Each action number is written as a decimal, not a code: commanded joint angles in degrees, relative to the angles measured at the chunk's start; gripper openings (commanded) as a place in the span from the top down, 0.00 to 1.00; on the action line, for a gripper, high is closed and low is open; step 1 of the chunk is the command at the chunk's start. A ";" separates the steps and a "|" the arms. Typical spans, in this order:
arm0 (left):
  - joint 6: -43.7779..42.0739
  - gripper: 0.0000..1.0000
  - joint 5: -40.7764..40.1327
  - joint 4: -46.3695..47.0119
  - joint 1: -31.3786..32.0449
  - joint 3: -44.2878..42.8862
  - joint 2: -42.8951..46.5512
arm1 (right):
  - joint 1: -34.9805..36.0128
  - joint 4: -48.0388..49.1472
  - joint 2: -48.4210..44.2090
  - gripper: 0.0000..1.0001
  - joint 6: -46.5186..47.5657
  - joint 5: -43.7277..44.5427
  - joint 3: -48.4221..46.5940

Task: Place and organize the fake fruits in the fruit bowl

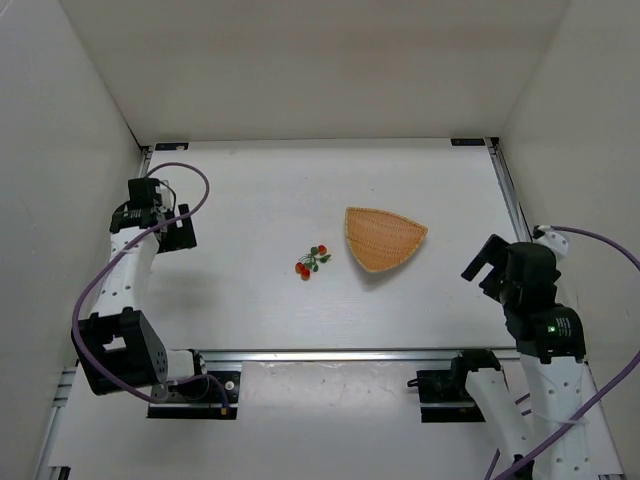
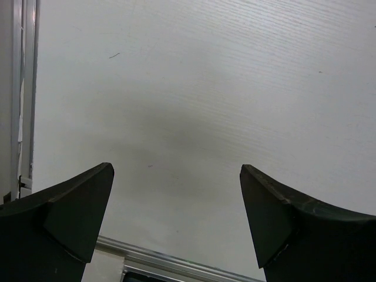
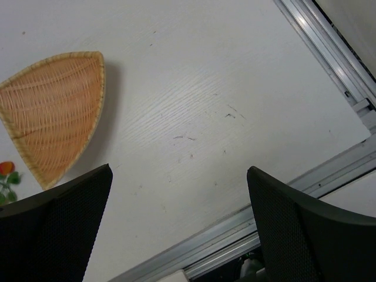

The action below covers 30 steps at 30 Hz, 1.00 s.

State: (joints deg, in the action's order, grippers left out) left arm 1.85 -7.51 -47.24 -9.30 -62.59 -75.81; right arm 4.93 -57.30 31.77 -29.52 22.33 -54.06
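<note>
Right wrist: right tool [image 3: 179,169] wide apart, empty.

The woven basket [image 1: 385,240] lies on the white table [image 1: 250,180] to the left of the right gripper [image 1: 480,262] — the red berry cluster [image 1: 311,262] rests just beyond it, not touching, well to the right of the left gripper [image 1: 178,230].

bare white tabletop [image 1: 250,310] lies open around two things at its middle: a wicker basket [image 1: 383,238] and, just left of it without touching, small fake fruits [image 1: 312,262]. white walls [image 1: 300,70] close in three sides.
</note>
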 commanded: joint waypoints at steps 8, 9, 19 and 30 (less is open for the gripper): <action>-0.79 0.00 5.05 1.72 -0.72 -1.04 0.93 | 22.00 10.52 22.87 0.01 11.32 -4.96 -16.59; -0.79 0.00 5.05 1.19 -0.72 -1.05 0.93 | 31.36 11.50 28.73 0.01 11.32 -1.36 -19.21; -1.32 0.00 0.21 1.19 -0.72 1.77 1.98 | 50.79 16.17 71.30 0.01 1.14 -8.25 -39.88; -1.32 0.00 -0.31 1.19 -0.72 1.77 -0.30 | 52.73 14.23 87.15 0.36 -7.92 -9.67 -46.48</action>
State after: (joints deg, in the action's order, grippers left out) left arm 0.86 -7.07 -46.44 -9.85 -61.08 -76.05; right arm 57.41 -42.19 119.48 -33.32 12.86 -96.75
